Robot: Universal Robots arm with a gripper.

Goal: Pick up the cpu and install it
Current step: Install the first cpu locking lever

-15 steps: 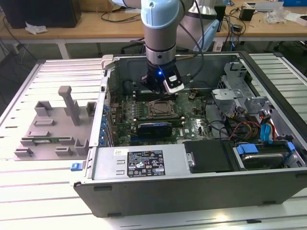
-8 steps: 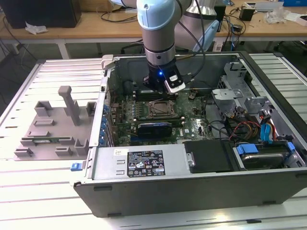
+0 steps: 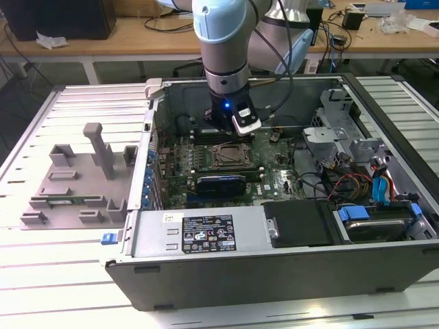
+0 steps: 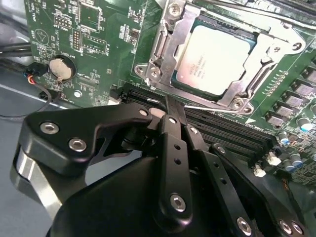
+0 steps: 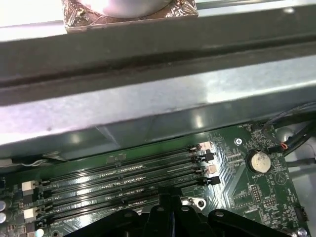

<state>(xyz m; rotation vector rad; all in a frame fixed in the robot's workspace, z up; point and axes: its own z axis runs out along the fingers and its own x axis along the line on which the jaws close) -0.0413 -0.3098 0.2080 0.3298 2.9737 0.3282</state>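
Item: cpu (image 4: 213, 60) — lay seated in socket frame (image 4: 163, 47) on motherboard (image 4: 94, 34), inside open computer case (image 3: 206, 236) on desk (image 3: 41, 274).
Claw (image 4: 170, 106) — fingers pressed together, nothing held, tip just beside socket edge, over memory slots (image 5: 118, 182).
Handling, judged: light, rigid, slick metal top, fragile underside — grip by opposite edges, keep level.

A: Where does the exterior view look from?
B: High up, down into the open computer case (image 3: 206, 236).
A: And both wrist views?
B: Very close to the green board (image 4: 98, 44), sharing its round battery (image 5: 258, 161).
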